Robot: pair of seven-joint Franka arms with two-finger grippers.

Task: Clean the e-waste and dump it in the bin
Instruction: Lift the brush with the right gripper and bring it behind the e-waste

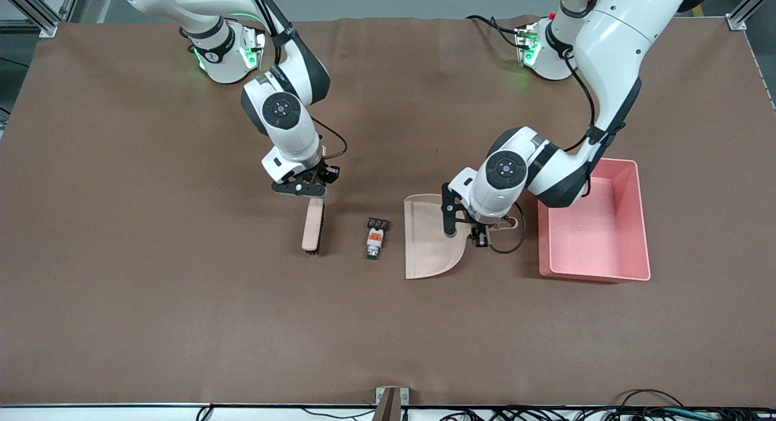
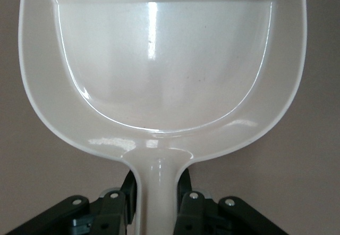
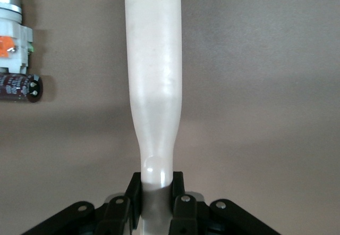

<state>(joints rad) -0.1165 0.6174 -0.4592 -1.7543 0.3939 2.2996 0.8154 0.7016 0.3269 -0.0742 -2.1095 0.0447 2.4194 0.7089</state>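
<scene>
Pink bin (image 1: 594, 242) lying lowest in the front view, toward the left arm's end of the brown surface (image 1: 151, 299). Beige dustpan (image 1: 431, 242) just beside it, a little above the surface, handle pinched by left gripper (image 1: 465, 224). White cylinder (image 1: 374, 242) with orange label and green tip resting between dustpan and brush (image 1: 313, 224), small black block (image 1: 378, 223) touching its end farther from the front camera. Brush held above the surface, handle clamped in right gripper (image 1: 300, 187), toward the right arm's end.
</scene>
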